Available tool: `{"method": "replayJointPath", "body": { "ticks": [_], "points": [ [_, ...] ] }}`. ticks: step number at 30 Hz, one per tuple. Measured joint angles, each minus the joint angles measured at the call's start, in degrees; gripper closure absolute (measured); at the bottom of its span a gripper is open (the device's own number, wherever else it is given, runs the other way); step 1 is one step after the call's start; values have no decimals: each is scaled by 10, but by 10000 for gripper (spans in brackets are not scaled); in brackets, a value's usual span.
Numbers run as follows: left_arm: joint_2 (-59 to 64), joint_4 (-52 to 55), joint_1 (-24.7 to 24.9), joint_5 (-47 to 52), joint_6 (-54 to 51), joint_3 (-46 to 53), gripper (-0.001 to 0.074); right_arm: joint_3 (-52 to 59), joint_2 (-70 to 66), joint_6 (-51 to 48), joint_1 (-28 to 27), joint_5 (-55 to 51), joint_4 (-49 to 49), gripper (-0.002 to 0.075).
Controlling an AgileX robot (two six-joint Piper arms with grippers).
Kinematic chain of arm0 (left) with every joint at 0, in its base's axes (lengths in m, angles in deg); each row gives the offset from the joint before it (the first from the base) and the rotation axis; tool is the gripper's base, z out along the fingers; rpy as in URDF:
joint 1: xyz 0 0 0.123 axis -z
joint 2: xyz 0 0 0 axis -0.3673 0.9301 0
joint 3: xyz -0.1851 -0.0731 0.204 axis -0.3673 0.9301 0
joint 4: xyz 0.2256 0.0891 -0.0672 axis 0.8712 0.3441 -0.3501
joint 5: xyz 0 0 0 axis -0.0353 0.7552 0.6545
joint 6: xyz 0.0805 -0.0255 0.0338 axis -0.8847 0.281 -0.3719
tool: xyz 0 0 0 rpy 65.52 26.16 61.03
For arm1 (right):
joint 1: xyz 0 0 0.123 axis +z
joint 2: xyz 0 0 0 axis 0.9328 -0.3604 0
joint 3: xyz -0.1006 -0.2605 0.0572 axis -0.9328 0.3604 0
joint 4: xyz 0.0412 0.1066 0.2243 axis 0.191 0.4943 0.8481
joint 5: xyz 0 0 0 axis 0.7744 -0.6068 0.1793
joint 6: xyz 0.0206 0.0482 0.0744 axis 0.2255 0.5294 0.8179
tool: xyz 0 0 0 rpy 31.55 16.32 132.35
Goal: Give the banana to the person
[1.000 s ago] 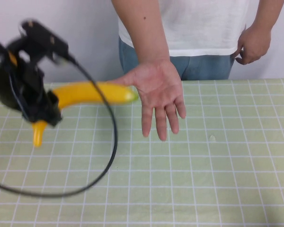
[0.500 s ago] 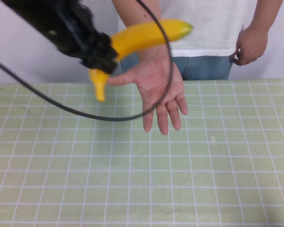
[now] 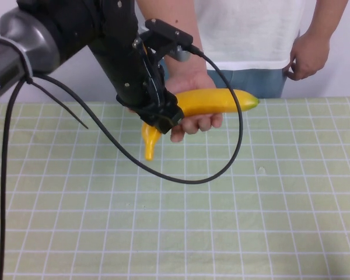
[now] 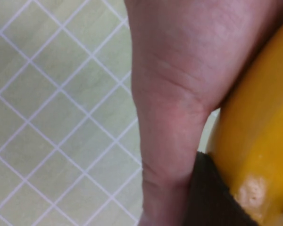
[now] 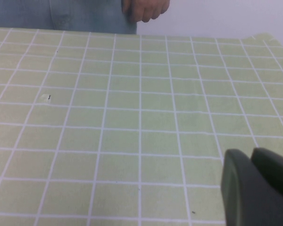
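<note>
The yellow banana (image 3: 213, 101) lies across the person's (image 3: 251, 29) palm above the table's far edge, green tip to the right, stem (image 3: 149, 143) hanging down on the left. The person's hand (image 3: 192, 122) has its fingers curled under the banana. My left gripper (image 3: 165, 119) is shut on the banana near its stem end, right beside that hand. In the left wrist view the banana (image 4: 259, 136) presses against a dark finger pad (image 4: 207, 197), with the person's hand (image 4: 179, 94) touching it. My right gripper (image 5: 251, 160) is shut and empty, low over the mat.
A green mat with a white grid (image 3: 221, 210) covers the table. A black cable (image 3: 181, 179) loops from my left arm down over the mat. The person's other hand (image 3: 306, 55) rests at the hip; it also shows in the right wrist view (image 5: 144, 10).
My left arm has swung right and brought the banana into the person's palm. The person's fingers have curled around it.
</note>
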Motion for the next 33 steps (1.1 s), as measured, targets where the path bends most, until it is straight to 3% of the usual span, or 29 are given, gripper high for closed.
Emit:
{"method": "replayJointPath", "body": {
  "ticks": [5,9,12,22,26,31,33],
  "points": [
    [3,16,0,-2,5,-1,414,0,0,0,0,0,0,733],
    [3,26,1,5,35,-1,217,0,0,0,0,0,0,733],
    [-4,36,2,9,49,-1,149,0,0,0,0,0,0,733],
    [-137,50,2,6,75,0,129,0,0,0,0,0,0,733],
    [-211,51,2,7,81,40,223,0,0,0,0,0,0,733],
    [-327,52,2,9,84,166,561,0,0,0,0,0,0,733],
    [-370,57,2,9,85,223,663,0,0,0,0,0,0,733]
  ]
}}
